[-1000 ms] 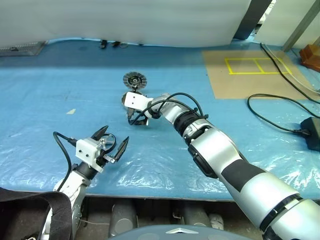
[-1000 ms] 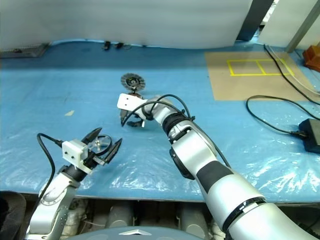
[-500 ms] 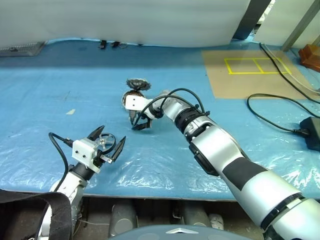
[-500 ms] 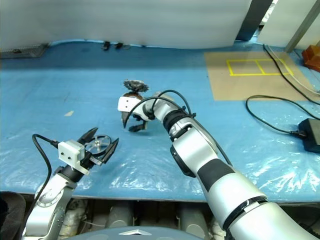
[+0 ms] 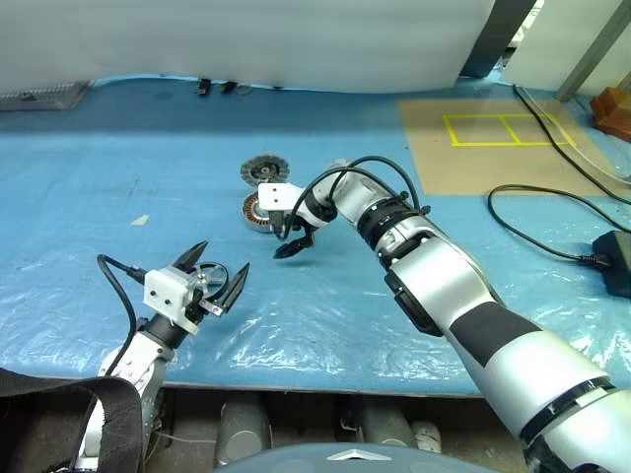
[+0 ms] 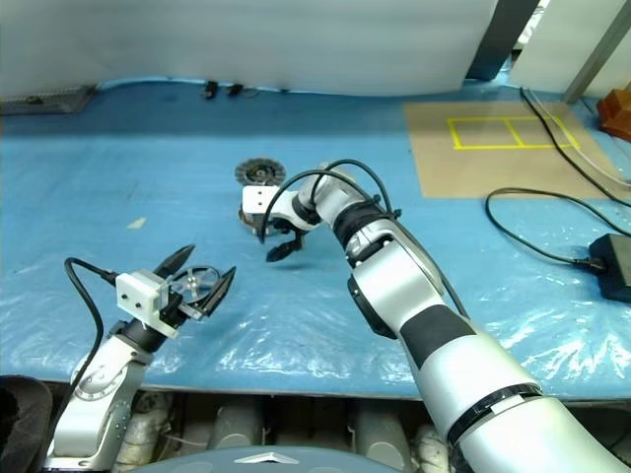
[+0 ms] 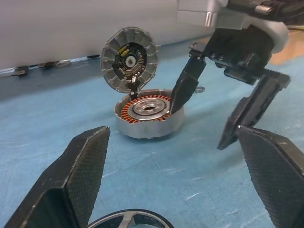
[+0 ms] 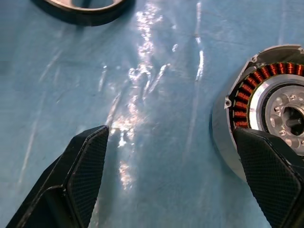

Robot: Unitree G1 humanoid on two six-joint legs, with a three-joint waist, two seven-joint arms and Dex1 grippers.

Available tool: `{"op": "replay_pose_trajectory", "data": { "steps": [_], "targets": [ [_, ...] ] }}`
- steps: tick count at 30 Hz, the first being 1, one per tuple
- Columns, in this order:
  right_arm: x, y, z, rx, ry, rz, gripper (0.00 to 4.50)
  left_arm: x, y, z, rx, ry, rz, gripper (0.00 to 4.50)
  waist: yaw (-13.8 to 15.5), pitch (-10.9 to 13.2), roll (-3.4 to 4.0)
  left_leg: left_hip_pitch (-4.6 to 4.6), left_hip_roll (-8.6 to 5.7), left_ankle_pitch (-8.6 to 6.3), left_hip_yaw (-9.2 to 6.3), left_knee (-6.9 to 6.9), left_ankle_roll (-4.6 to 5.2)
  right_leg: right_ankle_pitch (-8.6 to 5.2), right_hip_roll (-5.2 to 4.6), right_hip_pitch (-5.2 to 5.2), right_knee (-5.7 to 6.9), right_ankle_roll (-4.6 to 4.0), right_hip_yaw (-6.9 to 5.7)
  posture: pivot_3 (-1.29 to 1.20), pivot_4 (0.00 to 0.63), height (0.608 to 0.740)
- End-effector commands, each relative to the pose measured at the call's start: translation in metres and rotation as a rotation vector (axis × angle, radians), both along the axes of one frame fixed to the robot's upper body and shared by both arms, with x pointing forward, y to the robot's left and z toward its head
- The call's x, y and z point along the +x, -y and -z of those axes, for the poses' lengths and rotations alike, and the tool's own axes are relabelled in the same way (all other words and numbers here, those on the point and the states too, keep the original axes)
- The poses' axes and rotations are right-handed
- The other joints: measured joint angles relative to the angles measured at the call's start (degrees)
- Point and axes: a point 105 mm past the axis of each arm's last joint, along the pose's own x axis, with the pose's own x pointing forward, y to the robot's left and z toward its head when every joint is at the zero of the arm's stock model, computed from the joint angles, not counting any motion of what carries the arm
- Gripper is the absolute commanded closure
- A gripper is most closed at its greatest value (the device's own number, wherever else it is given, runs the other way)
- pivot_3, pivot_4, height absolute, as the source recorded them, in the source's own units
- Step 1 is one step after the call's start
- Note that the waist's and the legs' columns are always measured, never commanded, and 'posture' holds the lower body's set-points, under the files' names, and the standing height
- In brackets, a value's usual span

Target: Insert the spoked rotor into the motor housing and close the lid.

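Left wrist view: motor housing (image 7: pixel 149 117) sits on blue sheet (image 5: pixel 118 168), hinged lid (image 7: pixel 129 58) upright at its 12 o'clock. Right gripper (image 5: pixel 292 236) hangs wide, empty, at housing's 4 o'clock. Left gripper (image 5: pixel 219 280) spread wide well above spoked rotor (image 5: pixel 207 279). Judged step: rotor pickup; next calls for closing on its rim.

Items we cannot fully read:

- Spoked rotor (image 7: pixel 130 219): in the left wrist view we see only its upper arc, the rest cut off by the frame's edge; in the right wrist view only a dark curved rim appears at the edge.
- Motor housing (image 8: pixel 266 121): cut off at the right wrist view's side; in the left eye view it sits partly behind the right gripper (image 5: pixel 293 236).
- Lid (image 7: pixel 129 59): inner parts too small for us to name.
- Small dark objects (image 5: pixel 219 88) at the table's far edge: too small to identify.
- Black box (image 5: pixel 615 261): cut by the frame's edge.
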Motion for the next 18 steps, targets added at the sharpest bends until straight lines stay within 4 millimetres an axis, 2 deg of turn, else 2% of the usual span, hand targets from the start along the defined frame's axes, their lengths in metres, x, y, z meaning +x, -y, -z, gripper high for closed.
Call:
{"op": "replay_pose_trajectory", "data": {
  "steps": [1,5,9,12,18],
  "targets": [
    [-0.009,-0.004,-0.007,0.014,-0.026,-0.091,0.13,-0.001,-0.003,-0.009,0.018,0.038,-0.002,0.00,0.01,0.00,0.00,0.00,0.00,0.00,0.00,0.00,0.00,0.00,0.00,0.00,0.00,0.00,0.00,0.00,0.150,0.740],
    [0.000,-0.019,-0.026,0.164,0.046,-0.026,0.13,-0.001,-0.004,-0.008,0.018,0.035,-0.004,0.00,-0.03,0.00,0.00,0.01,0.01,0.00,0.00,0.00,0.01,0.00,0.00,-0.01,0.01,0.00,0.00,0.00,0.150,0.740],
    [0.017,-0.024,-0.036,0.211,0.189,0.060,0.13,0.001,-0.004,-0.008,0.022,0.036,0.000,0.00,0.03,0.00,0.00,0.01,0.01,0.00,0.01,0.00,0.00,0.00,0.01,-0.02,0.02,-0.01,0.00,0.00,0.150,0.740],
    [0.022,-0.027,-0.036,0.229,0.205,0.121,0.13,0.003,-0.004,-0.011,0.017,0.050,-0.002,0.00,0.02,0.00,0.00,0.01,0.00,0.00,0.01,0.00,0.00,0.00,0.00,-0.02,0.01,0.00,0.00,0.00,0.150,0.740],
    [0.022,-0.026,-0.021,0.188,0.204,0.150,0.13,0.002,-0.005,-0.010,0.023,0.046,-0.006,0.00,-0.01,0.00,0.00,-0.02,0.01,0.00,0.02,0.00,0.00,0.00,0.00,-0.03,0.00,-0.01,0.00,0.00,0.150,0.740]
  ]
}}
